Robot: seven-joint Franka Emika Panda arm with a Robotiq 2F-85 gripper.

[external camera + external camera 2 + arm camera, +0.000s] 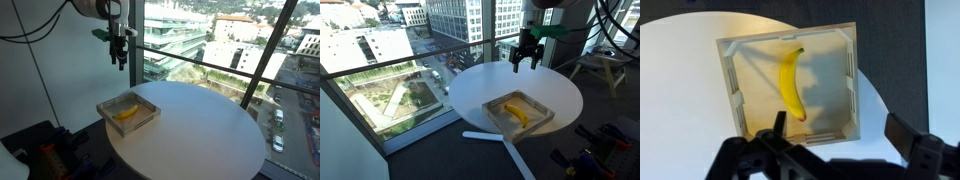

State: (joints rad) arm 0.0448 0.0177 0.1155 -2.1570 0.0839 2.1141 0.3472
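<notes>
Well above a curved banana (791,85) in its square tray (729,70), the pincer (120,62) gapes.

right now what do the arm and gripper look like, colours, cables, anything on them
The gripper is black, with two angular, matte fingers that show close up in the wrist view. Above it sits a bright green bracket, and the arm link above that is white. A thin black cable loops away from the arm. No markings are legible.

End effector (838,140) cut off by bottom edge.
</notes>
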